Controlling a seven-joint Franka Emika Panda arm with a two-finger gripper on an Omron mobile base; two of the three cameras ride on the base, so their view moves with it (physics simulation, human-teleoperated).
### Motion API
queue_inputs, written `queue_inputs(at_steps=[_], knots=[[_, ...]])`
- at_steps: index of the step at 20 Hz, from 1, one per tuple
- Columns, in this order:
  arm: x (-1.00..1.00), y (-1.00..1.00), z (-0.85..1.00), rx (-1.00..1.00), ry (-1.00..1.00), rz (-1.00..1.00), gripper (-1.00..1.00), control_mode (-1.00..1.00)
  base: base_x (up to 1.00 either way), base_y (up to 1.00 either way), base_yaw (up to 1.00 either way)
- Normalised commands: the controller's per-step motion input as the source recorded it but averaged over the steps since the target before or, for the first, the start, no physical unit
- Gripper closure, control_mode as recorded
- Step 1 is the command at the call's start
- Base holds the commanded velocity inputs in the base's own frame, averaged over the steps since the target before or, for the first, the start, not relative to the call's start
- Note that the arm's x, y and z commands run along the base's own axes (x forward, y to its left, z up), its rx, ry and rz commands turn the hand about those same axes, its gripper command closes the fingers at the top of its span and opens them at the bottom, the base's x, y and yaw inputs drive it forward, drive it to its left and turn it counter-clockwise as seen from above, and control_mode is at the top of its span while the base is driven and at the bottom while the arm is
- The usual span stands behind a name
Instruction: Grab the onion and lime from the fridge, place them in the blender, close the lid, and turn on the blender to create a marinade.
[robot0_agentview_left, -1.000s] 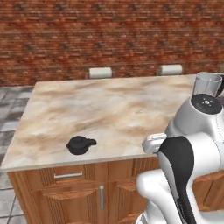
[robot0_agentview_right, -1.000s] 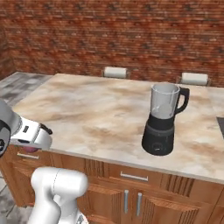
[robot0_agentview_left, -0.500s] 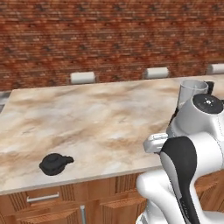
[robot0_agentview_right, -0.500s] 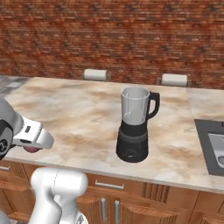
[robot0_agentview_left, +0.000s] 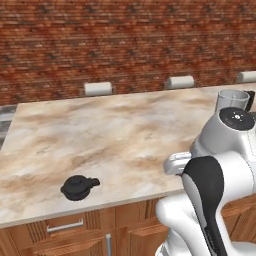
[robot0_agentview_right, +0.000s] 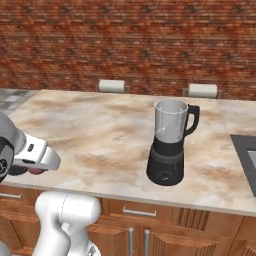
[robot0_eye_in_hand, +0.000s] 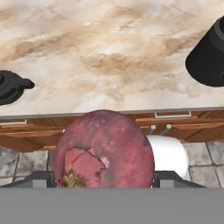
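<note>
**A:** How do the jaws stand?

**B:** Spread wide and clamped on the onion (robot0_eye_in_hand: 105, 148), a dark red bulb with its root end facing the hand camera. The gripper (robot0_eye_in_hand: 105, 181) has a dark fingertip (robot0_eye_in_hand: 43, 178) at each flank of it. From the right base view a sliver of the onion (robot0_agentview_right: 35, 170) peeks out under the white hand, low at the counter's front edge.

**A:** And the rest of the task's things?

**B:** The blender (robot0_agentview_right: 170, 145) stands on the counter (robot0_agentview_right: 100, 130), its clear jar open on top, handle to the right, black base near the front edge. The left base view catches just the jar rim (robot0_agentview_left: 232, 99) behind the arm. The lid (robot0_agentview_left: 79, 187) lies flat near the front edge, well apart from the blender; in the hand view the lid (robot0_eye_in_hand: 11, 87) sits at far left and the blender's base (robot0_eye_in_hand: 209, 57) at upper right.

**A:** What differs from half a second ago?

**B:** The whole picture has slid in both base views, so the base has driven on. The lid and blender keep their places on the counter. The grip on the onion has not changed.

**A:** The surface and the room?

**B:** Beige marbled stone top over wooden cabinets (robot0_agentview_left: 75, 235) with silver handles. A red brick wall (robot0_agentview_left: 125, 45) behind, pale stool backs (robot0_agentview_left: 98, 88) at the far edge, a dark sink (robot0_agentview_right: 246, 160) at right and grey floor tiles (robot0_eye_in_hand: 26, 159) below.
</note>
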Motion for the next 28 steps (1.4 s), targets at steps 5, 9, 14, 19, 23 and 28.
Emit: queue_inputs(at_steps=[5, 9, 14, 19, 23, 28], knots=[[0.0, 0.0, 0.0, 0.0, 0.0, 0.0, 1.0, 1.0, 0.0, 0.14, 0.0], [0.0, 0.0, 0.0, 0.0, 0.0, 0.0, 1.0, 1.0, 0.0, -0.19, 0.1], [0.0, 0.0, 0.0, 0.0, 0.0, 0.0, 1.0, 1.0, 0.0, -0.08, 0.05], [0.0, 0.0, 0.0, 0.0, 0.0, 0.0, 1.0, 1.0, 0.04, 0.0, 0.02], [0.27, -0.45, 0.11, 0.05, 0.0, 0.0, 1.0, -1.0, 0.0, 0.0, 0.0], [0.63, -0.93, 0.72, 0.07, -0.01, -0.01, 1.0, -1.0, 0.0, 0.0, 0.0]])
